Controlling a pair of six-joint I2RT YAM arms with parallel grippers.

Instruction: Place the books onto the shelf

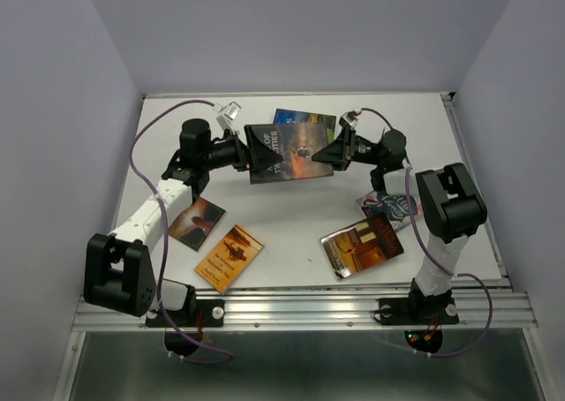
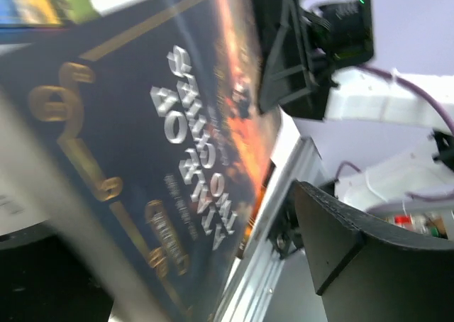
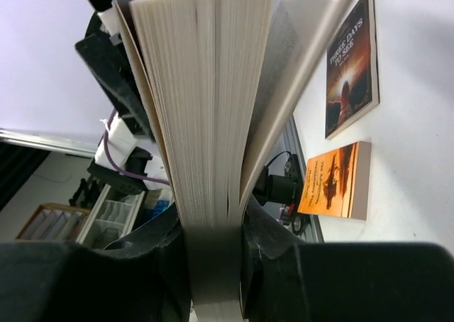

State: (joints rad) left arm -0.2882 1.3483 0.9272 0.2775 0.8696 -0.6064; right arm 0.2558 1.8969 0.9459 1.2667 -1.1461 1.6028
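Right up close to the right wrist camera, my right gripper (image 3: 213,247) pinches the dark book (image 3: 206,88) by its page edge, with a finger (image 3: 273,254) pressed on each side. From above, I see this book held up in the air over the far middle of the white table (image 1: 291,220), with its cover facing up. The right gripper is at the book's 3 o'clock. My left gripper (image 1: 252,149) is at its 9 o'clock with its jaws spread. In the left wrist view one finger stands off the cover. A blue book (image 1: 305,117) lies flat at the dark book's 12 o'clock. From the table's middle, a dark brown book (image 1: 196,223) lies at 9 o'clock, an orange book (image 1: 229,257) at 8, an amber book (image 1: 362,246) at 4, and a patterned book (image 1: 388,207) at 3.
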